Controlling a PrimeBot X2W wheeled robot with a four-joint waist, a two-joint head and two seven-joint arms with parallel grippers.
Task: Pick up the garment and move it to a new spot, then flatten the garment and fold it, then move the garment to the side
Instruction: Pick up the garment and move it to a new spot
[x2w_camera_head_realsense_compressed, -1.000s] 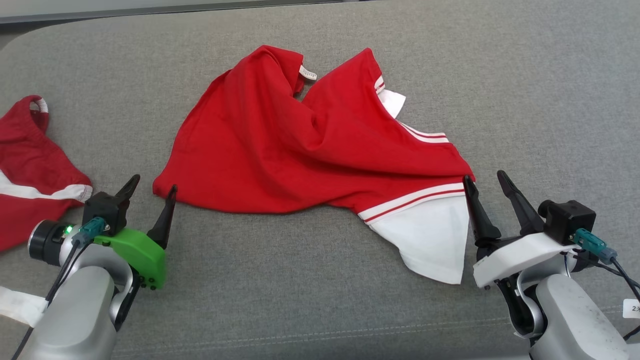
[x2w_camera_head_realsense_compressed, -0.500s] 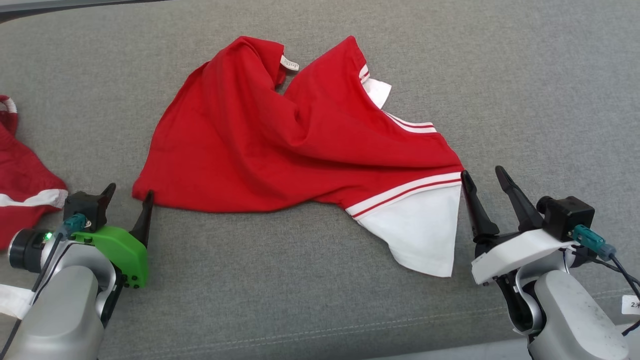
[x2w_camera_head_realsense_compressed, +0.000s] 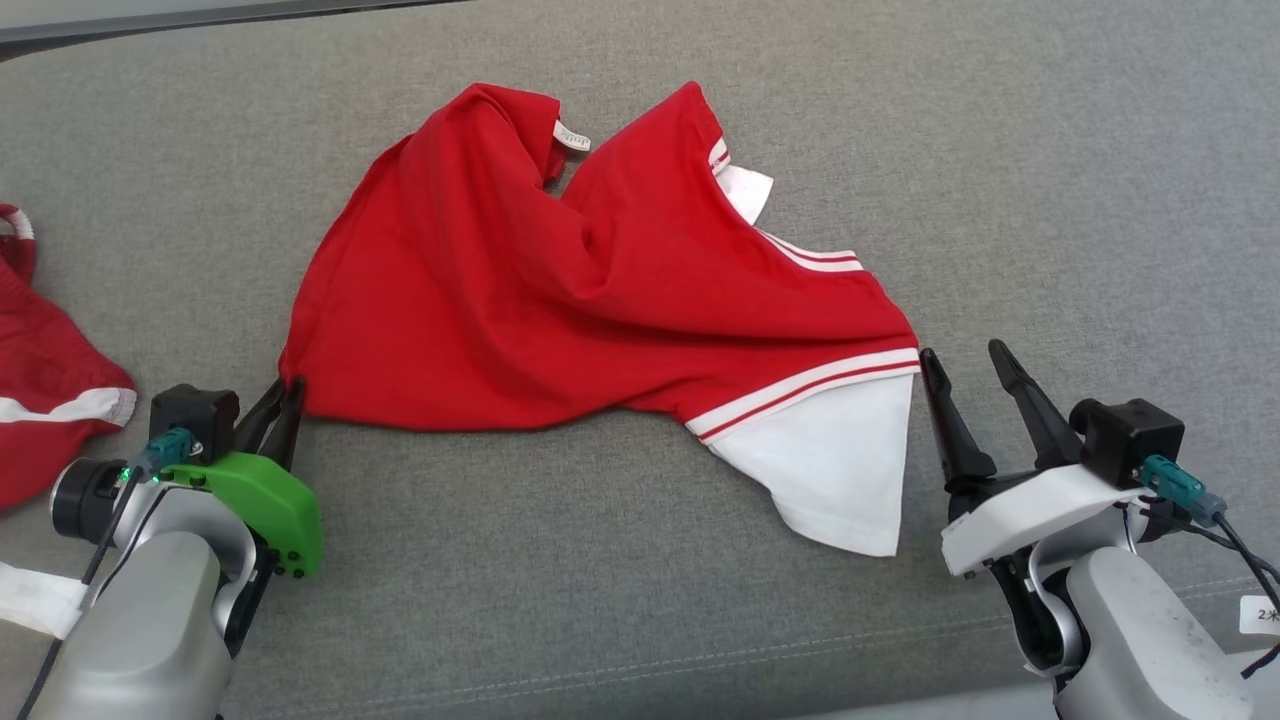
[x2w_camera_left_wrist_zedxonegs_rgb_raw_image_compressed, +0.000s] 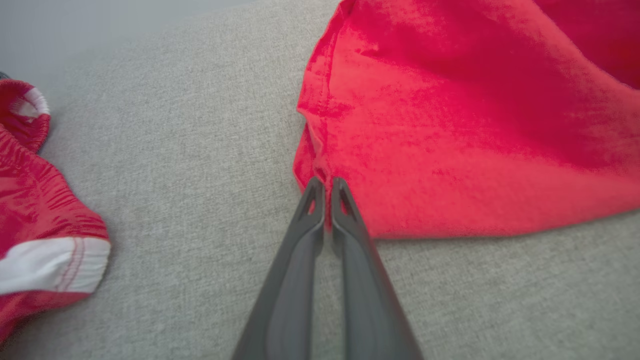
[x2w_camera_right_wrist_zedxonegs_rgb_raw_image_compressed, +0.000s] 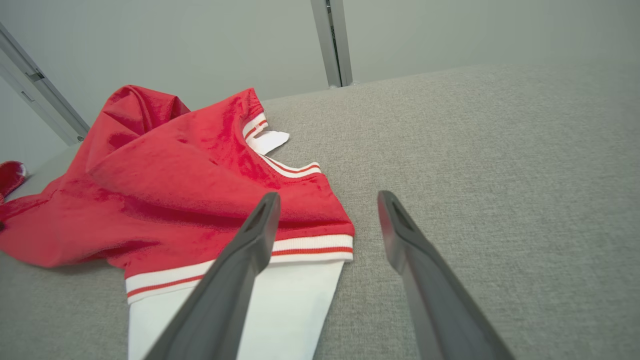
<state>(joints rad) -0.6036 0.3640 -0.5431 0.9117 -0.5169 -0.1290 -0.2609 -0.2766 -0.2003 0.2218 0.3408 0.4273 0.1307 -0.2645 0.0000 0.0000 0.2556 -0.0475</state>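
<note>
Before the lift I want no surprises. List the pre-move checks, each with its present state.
1. Left gripper shut on the red garment at its corner: ok.
2. Right gripper gripping the garment: not ok; it is open, beside the striped hem.
3. Garment lying flat: not ok, rumpled.
4. Other red garment apart from it: ok.
5. Fabric layers caught in the left grip: cannot tell.

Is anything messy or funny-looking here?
Yes. The red garment lies crumpled on the grey surface, bunched in the middle, a small label sticking out at its far edge. The left hand pinches only its corner.
</note>
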